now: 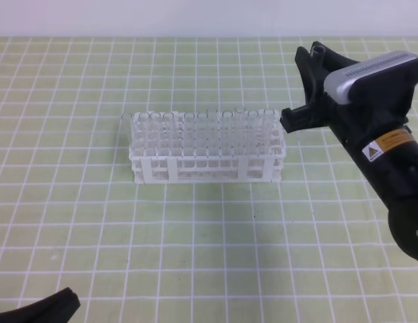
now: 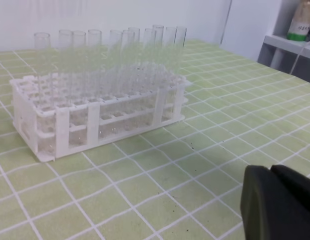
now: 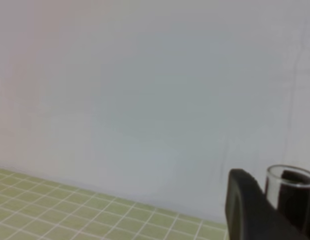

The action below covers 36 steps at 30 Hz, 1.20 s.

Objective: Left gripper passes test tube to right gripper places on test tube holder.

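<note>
The white test tube holder [image 1: 207, 168] stands mid-table with several clear tubes upright in it; the left wrist view shows it [image 2: 62, 132] close up. My right gripper [image 1: 311, 59] hovers just right of the holder's right end, shut on a clear test tube [image 1: 318, 48]. In the right wrist view the tube's open rim [image 3: 289, 175] shows between that gripper's [image 3: 274, 210] black fingers [image 3: 244, 205]. My left gripper [image 1: 50, 306] rests low at the front left corner. Its fingers [image 2: 277, 205] are pressed together with nothing held.
Green gridded matting [image 1: 209, 256] covers the table. A pale wall [image 3: 145, 100] runs along the back. A shelf with a bottle [image 2: 300, 22] stands off the table's far right in the left wrist view.
</note>
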Tool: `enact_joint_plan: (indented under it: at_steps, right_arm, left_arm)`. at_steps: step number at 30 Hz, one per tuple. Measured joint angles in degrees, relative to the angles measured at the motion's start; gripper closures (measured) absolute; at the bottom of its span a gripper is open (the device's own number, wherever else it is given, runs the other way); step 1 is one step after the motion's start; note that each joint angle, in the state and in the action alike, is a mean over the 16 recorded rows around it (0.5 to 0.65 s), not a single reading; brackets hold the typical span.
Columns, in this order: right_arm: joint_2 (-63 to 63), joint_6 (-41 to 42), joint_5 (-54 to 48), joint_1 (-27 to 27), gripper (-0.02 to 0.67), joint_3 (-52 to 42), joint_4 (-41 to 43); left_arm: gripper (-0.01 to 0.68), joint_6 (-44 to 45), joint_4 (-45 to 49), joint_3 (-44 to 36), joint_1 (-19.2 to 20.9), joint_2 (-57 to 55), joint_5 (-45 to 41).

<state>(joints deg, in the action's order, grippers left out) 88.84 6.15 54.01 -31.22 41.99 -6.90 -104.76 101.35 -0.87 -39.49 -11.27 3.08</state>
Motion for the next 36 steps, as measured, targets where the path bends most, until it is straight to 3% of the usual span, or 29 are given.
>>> enact_joint_plan:
  at_steps: [17,36]
  right_arm:
    - [12.0,-2.1,0.4,0.9,0.558,8.4,0.4]
    - [16.5,-3.6,2.3,2.8,0.558,9.7,3.3]
  left_arm:
    - [0.675,0.0,0.1,-0.1,0.0,0.0,0.0]
    - [0.675,0.1,-0.2,0.1,0.0,0.1,-0.1]
